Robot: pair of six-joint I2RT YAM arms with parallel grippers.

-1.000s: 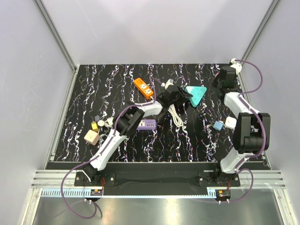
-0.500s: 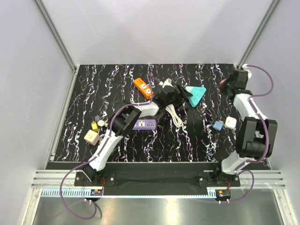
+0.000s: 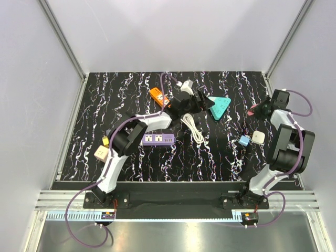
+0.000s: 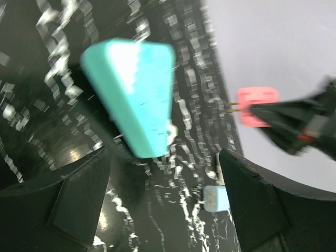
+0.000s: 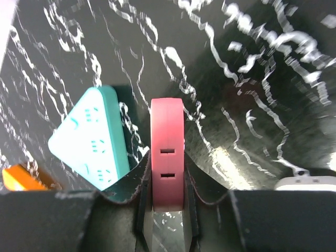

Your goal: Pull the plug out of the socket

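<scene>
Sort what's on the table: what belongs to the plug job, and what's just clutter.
Job:
pink plug, clamped in the right gripper
teal triangular socket
left gripper, open

Lying about:
orange power strip
purple power strip
white cable
blue adapter
white adapter

This is a robotics lab cell. Pale panel walls [image 3: 173, 31] in aluminium framing [image 3: 62, 38] enclose a black marbled tabletop [image 3: 105, 100]. A left arm [image 3: 116, 164] and right arm [image 3: 286, 149] with purple cables [image 3: 73, 210] are bolted at its near edge.

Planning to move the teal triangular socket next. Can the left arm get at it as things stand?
Probably yes: the left gripper stands open right beside the teal socket, and its wrist view shows nothing between them.
</scene>
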